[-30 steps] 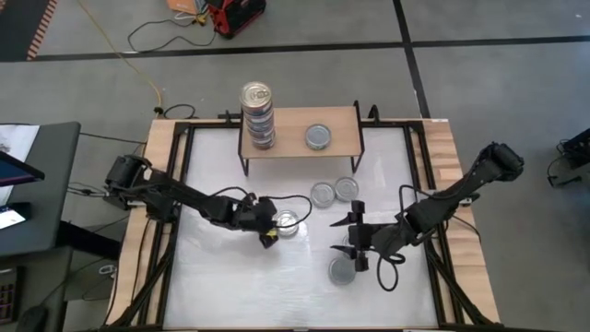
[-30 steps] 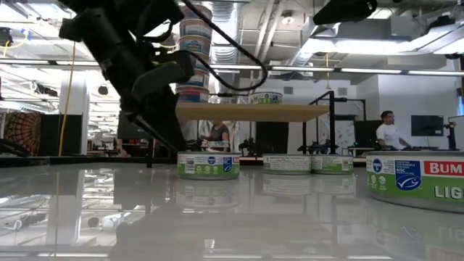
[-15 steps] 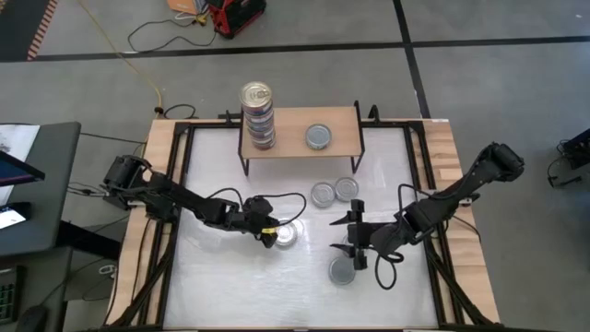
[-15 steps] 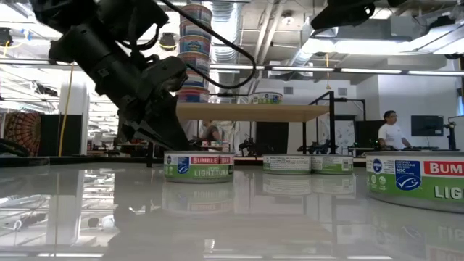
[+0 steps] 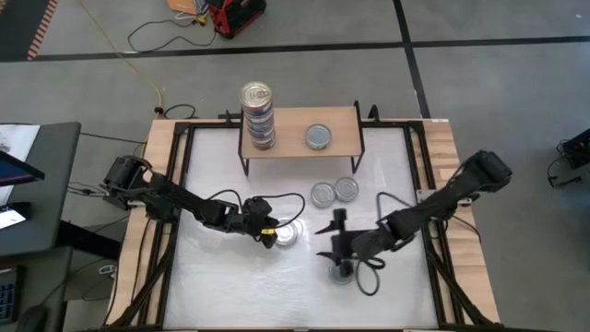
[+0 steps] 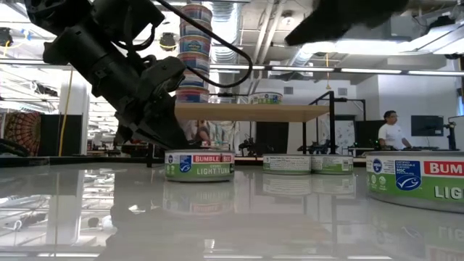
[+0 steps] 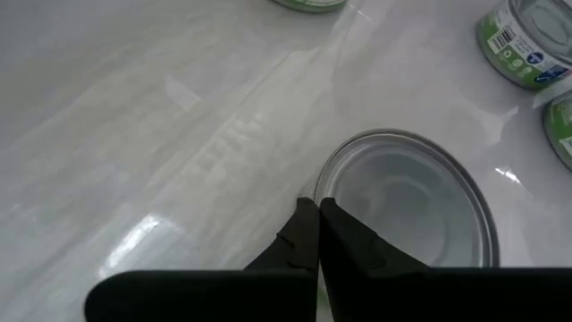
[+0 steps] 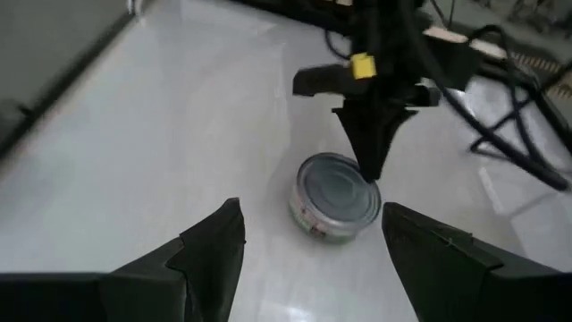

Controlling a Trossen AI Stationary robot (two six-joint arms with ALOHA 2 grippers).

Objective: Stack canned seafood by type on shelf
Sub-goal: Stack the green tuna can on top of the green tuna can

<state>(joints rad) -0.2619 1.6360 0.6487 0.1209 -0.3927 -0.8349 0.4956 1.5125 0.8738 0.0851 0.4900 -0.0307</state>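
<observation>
Grey concrete floor (image 5: 479, 101) crossed by dark seams; yellow cable (image 5: 138, 69) trailing; red device (image 5: 235, 16) at far edge. Dark side desk (image 5: 37, 184). Ceiling ducts (image 6: 246, 29), strip lights (image 6: 377, 47). Seated person (image 6: 391, 132) by a monitor (image 6: 426, 125).

This is a big lab or workshop where people test robots. The white table (image 5: 230, 277) has a wood edge and stands on a bare gray concrete floor (image 5: 479, 83) marked with dark lines. A yellow cable (image 5: 138, 69) runs across the floor past a red and black machine (image 5: 232, 16). Beside the table is a dark desk (image 5: 37, 184). In the low view, pipes and long lights (image 6: 377, 70) hang under an open ceiling. A person (image 6: 392, 131) sits far back near a screen (image 6: 426, 125).
</observation>
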